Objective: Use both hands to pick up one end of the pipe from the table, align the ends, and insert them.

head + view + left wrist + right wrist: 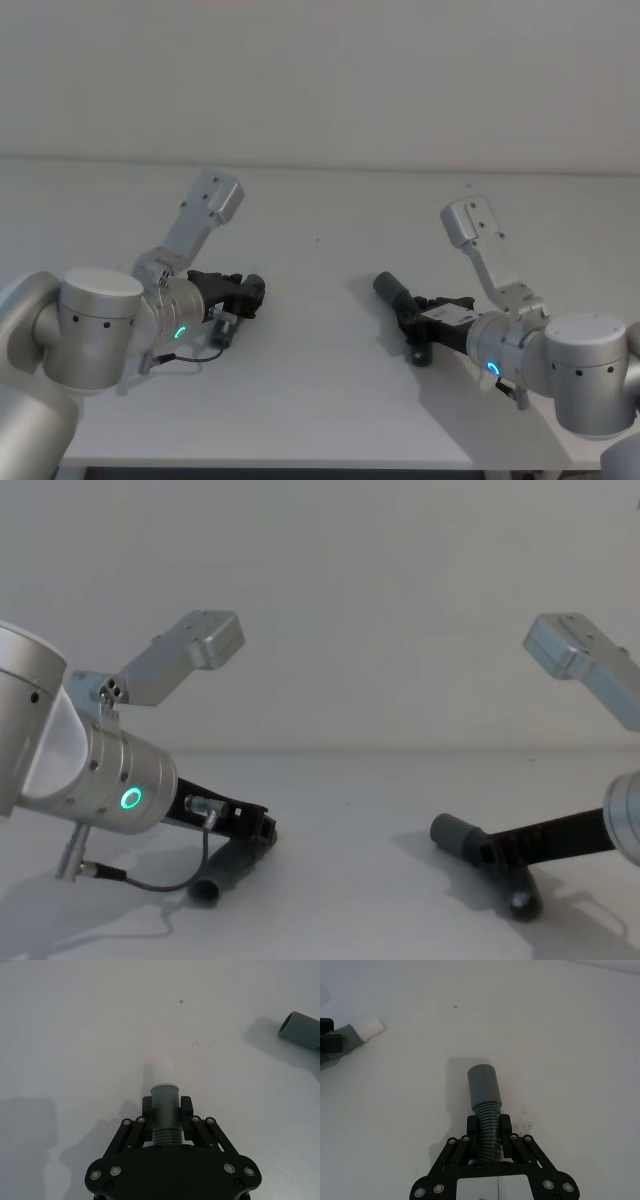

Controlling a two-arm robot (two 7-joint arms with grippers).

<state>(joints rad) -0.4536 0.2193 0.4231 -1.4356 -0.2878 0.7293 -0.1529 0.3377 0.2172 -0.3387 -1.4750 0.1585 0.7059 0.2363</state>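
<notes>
Down at the counter, the pipe's two pieces are held well apart: the white-tipped piece is clamped in the left gripper, the open-cuffed piece in the right gripper. Both grasps appear made; aligning the ends and inserting them are judged not yet done.

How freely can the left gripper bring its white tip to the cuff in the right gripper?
Probably freely: the left gripper holds its hose piece with the white tip forward, and only table surface shows between it and the open cuff held by the right gripper.
</notes>
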